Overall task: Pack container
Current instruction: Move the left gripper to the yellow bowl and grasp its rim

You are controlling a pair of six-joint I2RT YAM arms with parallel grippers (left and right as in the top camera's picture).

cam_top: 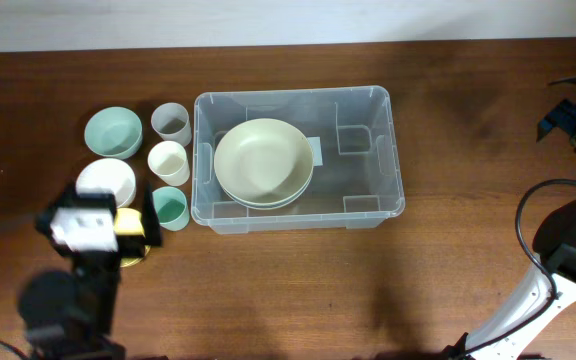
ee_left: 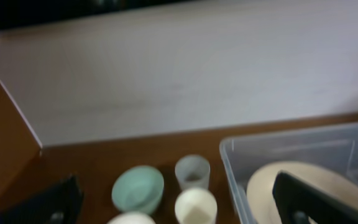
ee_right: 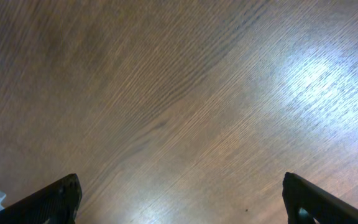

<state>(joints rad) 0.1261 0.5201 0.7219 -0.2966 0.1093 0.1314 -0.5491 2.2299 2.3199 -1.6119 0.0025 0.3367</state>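
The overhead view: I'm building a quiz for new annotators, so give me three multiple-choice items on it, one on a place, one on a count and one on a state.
1. Where do the stacked cream bowls lie?
A) in the left half of the container
B) on the table, right of the container
C) under the right arm

2. How many cups stand just left of the container?
A) two
B) three
C) five

3. The left end effector is:
A) shut on a cup
B) open
C) shut on a bowl

Answers:
1 A: the bowls sit inside the clear walls, towards the left end.
2 B: grey, cream and green cups stand in a column.
3 B: the left wrist view shows its fingers spread wide.
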